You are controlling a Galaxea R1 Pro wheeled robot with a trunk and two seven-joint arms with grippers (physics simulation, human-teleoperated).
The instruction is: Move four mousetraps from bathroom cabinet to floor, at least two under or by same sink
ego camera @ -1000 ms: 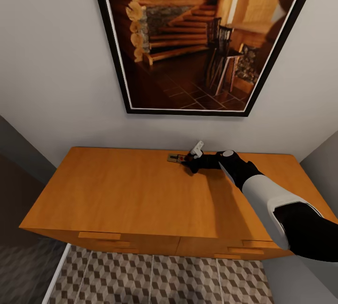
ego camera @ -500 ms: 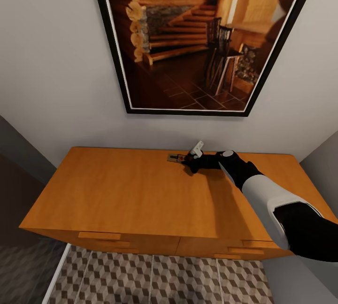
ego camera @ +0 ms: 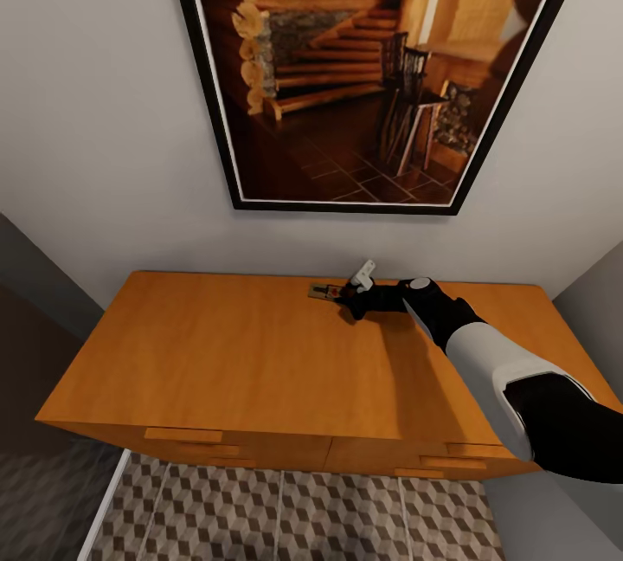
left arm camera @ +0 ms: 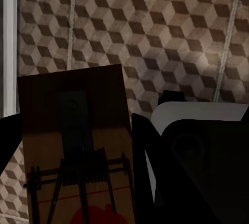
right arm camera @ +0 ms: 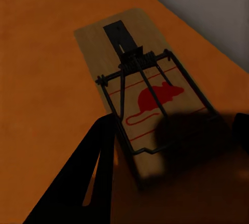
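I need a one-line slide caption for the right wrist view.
Right gripper closing around a mousetrap lying on the cabinet.

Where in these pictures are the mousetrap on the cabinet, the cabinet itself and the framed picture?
mousetrap (right arm camera: 136, 86): right wrist view, red mouse print on its board.
cabinet (ego camera: 225, 353): head view, bare orange-brown top.
framed picture (ego camera: 363, 67): head view, the log-cabin image inside the black frame.

Rear wall (ego camera: 104, 111): plain pale grey. A black-framed picture (ego camera: 363, 67) (log-cabin interior with staircase and chairs) hangs on it. Grey side walls (ego camera: 35, 284) flank the alcove. The lighting is soft and even, casting faint shadows.
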